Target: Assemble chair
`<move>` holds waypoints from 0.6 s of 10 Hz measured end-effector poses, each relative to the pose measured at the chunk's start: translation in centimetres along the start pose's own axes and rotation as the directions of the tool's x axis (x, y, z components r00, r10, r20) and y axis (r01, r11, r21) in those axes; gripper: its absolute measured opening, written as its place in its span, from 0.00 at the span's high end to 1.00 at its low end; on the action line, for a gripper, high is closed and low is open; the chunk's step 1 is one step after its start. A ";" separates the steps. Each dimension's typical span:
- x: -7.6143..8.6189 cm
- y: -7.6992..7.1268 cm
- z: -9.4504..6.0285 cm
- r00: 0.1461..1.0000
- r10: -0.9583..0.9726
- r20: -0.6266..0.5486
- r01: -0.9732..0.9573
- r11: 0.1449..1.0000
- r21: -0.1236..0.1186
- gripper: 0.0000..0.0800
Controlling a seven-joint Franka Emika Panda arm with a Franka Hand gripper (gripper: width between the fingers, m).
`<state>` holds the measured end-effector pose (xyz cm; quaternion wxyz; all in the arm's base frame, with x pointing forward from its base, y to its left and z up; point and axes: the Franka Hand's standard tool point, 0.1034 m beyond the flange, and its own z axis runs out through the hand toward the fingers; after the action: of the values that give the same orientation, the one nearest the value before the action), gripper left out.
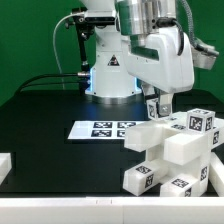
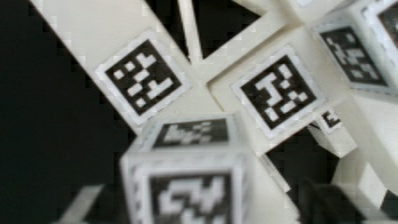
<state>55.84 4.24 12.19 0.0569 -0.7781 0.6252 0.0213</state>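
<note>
White chair point(image 1: 172, 150) parts sit under the gripper point(image 1: 157, 108), its jaw state unclear

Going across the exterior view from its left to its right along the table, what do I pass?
White part at the left edge → marker board → gripper over the chair parts → stacked white chair parts bearing square tags, at the exterior view's right.

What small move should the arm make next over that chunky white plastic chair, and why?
Probably lift the gripper straight up. It sits low against the chunky white tagged chair assembly, apparently holding a small tagged part, so rising clear would avoid knocking the joined blocks.
</note>
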 end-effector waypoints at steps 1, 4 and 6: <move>0.0 0.0 0.0 1.000 -0.005 0.000 0.005 1.000 0.000 0.27; -0.2 -0.2 -0.1 0.965 -0.264 0.000 0.264 0.965 0.002 0.19; -0.1 -0.2 -0.1 0.868 -0.497 -0.004 0.497 0.868 -0.001 0.19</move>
<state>55.99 4.33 12.30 0.0593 -0.9127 0.4043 0.0041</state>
